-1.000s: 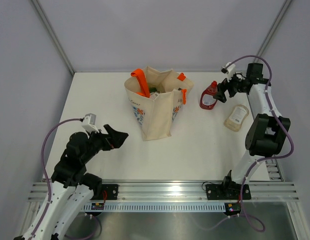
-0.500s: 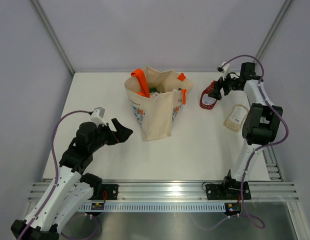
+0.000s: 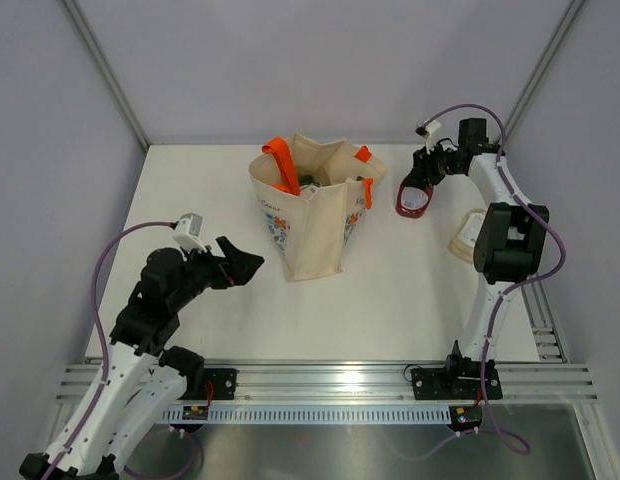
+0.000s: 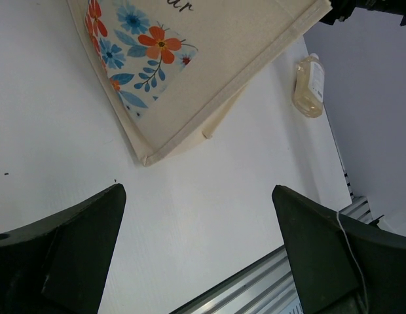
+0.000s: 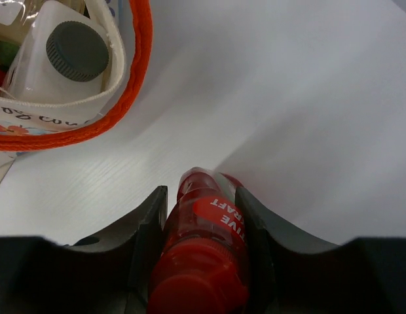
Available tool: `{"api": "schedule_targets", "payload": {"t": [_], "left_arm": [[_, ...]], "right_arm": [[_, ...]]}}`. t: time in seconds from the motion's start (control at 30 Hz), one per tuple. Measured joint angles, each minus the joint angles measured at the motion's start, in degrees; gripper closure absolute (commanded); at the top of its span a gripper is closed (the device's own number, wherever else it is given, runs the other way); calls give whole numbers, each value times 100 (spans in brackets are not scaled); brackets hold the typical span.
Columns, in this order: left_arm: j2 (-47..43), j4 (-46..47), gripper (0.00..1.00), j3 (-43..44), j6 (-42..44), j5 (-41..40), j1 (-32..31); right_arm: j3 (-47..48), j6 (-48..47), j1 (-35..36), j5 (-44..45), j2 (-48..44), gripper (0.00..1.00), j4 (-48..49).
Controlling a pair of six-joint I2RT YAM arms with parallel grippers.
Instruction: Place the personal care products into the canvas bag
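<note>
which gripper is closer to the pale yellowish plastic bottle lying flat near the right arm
Right. The right gripper, shut on a red bottle, sits just beyond the pale bottle; the left gripper hovers across the table, on the beige canvas bag's far side.

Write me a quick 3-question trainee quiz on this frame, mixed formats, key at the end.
1. Where is the white plastic bottle with the grey cap?
2. True or false: the pale beige flat bottle is already in the beige canvas bag with orange handles.
3. The right gripper is shut on: A) the white bottle, B) the beige bottle, C) the red plastic bottle.
Key: 1. inside the canvas bag; 2. false, it lies on the white table, outside the bag; 3. C.
</note>
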Motion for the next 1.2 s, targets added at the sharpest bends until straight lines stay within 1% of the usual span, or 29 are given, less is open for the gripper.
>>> {"api": "schedule_targets", "payload": {"t": [0.07, 0.17, 0.3, 0.4, 0.5, 0.7, 0.83, 0.97, 1.07, 1.2], "left_arm": [[-157, -24, 1, 26, -2, 13, 0], [-424, -133, 1, 28, -46, 33, 0], [-793, -315, 1, 28, -131, 37, 0], [-973, -433, 1, 28, -173, 37, 0], [-1128, -605, 1, 28, -249, 37, 0], [-1526, -732, 1, 26, -479, 35, 0], [-1606, -839, 1, 26, -562, 31, 0], [-1602, -935, 1, 24, -603, 9, 0], [-1580, -914, 1, 24, -625, -17, 0], [-1392, -835, 1, 24, -645, -44, 0]], "right_arm": [[-175, 236, 2, 50, -111, 100, 175], [-570, 839, -4, 284, -409, 100, 393], [-1005, 2243, -140, 352, -826, 100, 317], [-1497, 3003, -245, 365, -1392, 100, 175], [-1727, 3713, -289, 262, -2006, 100, 4], [-1814, 4575, -271, -168, -2861, 100, 61], [-1615, 5108, -262, -485, -2876, 100, 190], [-1344, 5842, -238, -839, -2599, 100, 553], [-1161, 6583, -166, -1080, -2341, 100, 1134], [-809, 7855, -7, -1419, -2002, 100, 2201]]}}
